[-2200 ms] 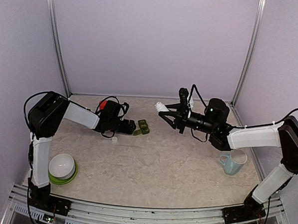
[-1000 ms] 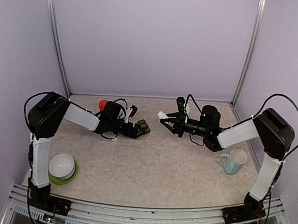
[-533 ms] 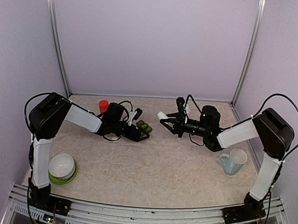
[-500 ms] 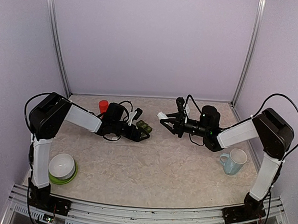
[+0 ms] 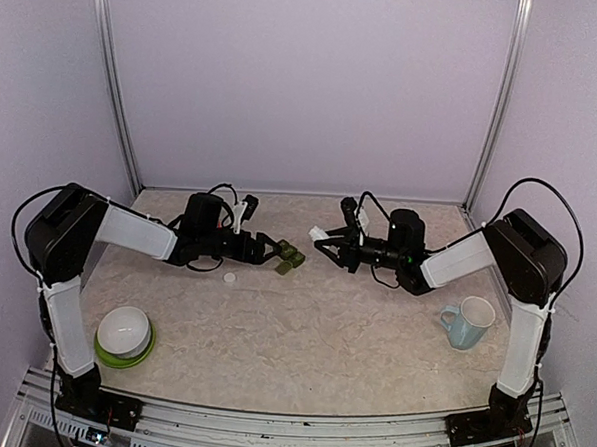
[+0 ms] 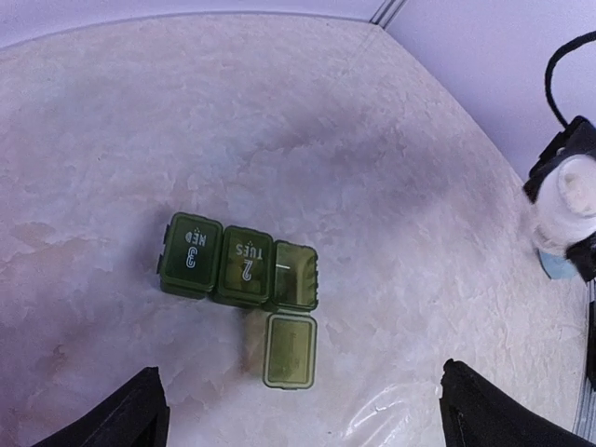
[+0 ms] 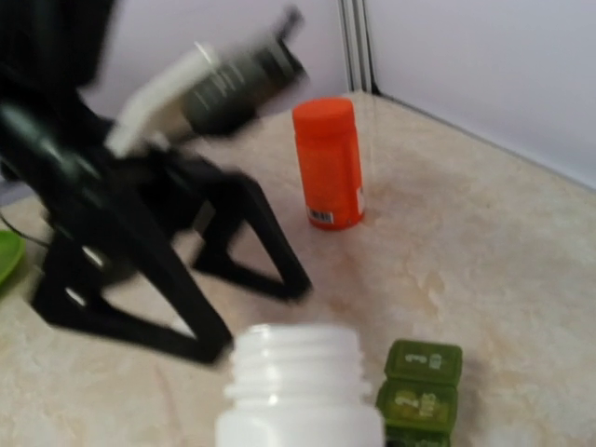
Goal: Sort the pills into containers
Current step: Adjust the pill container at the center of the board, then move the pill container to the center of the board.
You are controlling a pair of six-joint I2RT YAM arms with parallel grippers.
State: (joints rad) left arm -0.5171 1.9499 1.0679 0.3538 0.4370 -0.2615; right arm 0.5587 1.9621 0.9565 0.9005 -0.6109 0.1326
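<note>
- Left wrist: green pill organizer lies on the table, one end lid flipped open, just ahead of the left gripper, whose jaws are spread wide.
- Right wrist: right gripper clamps an uncapped white bottle.

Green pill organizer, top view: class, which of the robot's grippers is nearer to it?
Left. The left gripper, open, sits just left of the green pill organizer; the right gripper, shut on a white bottle, is slightly farther off on its right.
</note>
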